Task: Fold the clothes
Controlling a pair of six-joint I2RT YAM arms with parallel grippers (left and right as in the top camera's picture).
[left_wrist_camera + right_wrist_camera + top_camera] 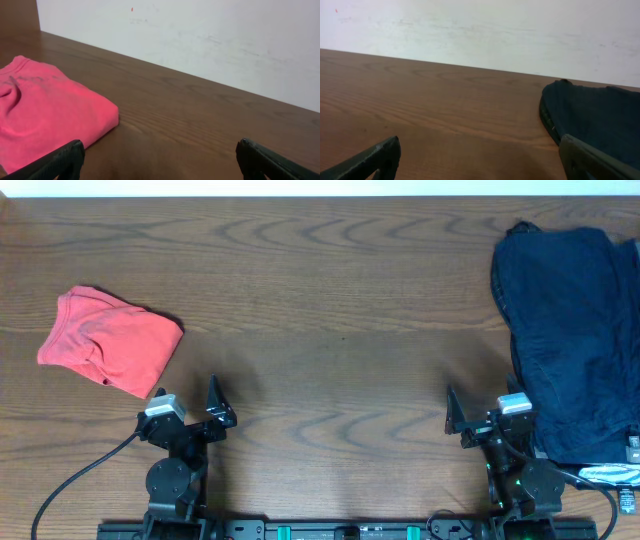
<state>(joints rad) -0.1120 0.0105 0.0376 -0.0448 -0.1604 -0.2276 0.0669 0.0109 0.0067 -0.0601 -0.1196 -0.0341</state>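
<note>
A folded red-pink garment [110, 343] lies at the left of the wooden table; it also shows in the left wrist view [45, 117]. A dark navy garment [570, 330] lies rumpled at the right side, reaching the table's right edge; its far end shows in the right wrist view [590, 120]. My left gripper [190, 405] is open and empty, just below and right of the red garment, fingers wide apart [160, 160]. My right gripper [478, 415] is open and empty, just left of the navy garment's lower part [480, 160].
The brown wooden table [330, 310] spreads between the two garments. A white wall [200, 35] stands behind the far edge. A cable [70, 480] runs from the left gripper. A white label [610, 473] shows at the navy garment's lower end.
</note>
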